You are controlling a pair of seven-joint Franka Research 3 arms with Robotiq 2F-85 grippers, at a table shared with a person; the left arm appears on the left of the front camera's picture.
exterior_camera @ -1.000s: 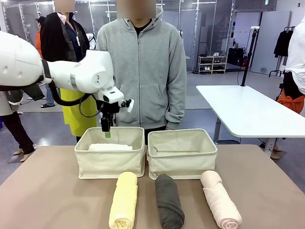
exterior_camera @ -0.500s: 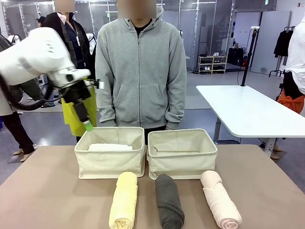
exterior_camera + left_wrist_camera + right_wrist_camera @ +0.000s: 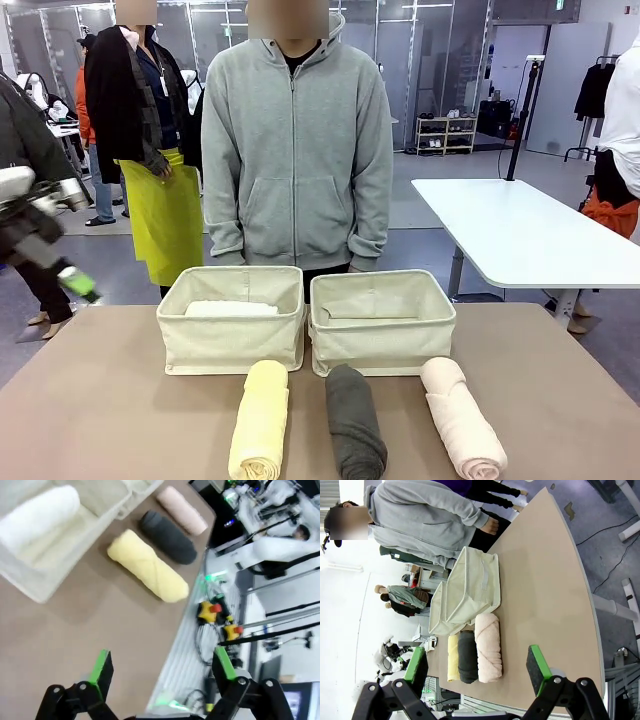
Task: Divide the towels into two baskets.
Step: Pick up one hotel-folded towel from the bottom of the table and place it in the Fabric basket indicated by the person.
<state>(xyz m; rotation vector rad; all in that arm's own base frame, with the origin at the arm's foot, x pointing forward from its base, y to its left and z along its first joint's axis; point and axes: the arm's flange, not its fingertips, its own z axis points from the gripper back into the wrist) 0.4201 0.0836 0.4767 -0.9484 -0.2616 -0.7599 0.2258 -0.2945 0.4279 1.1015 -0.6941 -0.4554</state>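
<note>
Two cream baskets stand side by side at the table's far side, the left basket (image 3: 230, 345) and the right basket (image 3: 385, 345). A white towel (image 3: 232, 309) lies in the left one; I see nothing in the right one. In front lie a pale yellow towel (image 3: 260, 420), a dark grey towel (image 3: 355, 422) and a pale pink towel (image 3: 460, 418). My left gripper (image 3: 78, 283) hangs blurred at the far left, off the table's corner. It (image 3: 162, 666) is open and holds nothing, with the white towel (image 3: 37, 517) far from it. My right gripper (image 3: 477, 672) is open, high over the table's right end.
A person in a grey hoodie (image 3: 295, 150) stands close behind the baskets, arms down. A white table (image 3: 520, 235) stands off to the right. Yellow boxes with red buttons (image 3: 210, 611) sit below the table's near edge. Bare tabletop lies left and right of the towels.
My left arm has swung from above the left basket out to the far left. The white towel stays in that basket. The other towels have not moved.
</note>
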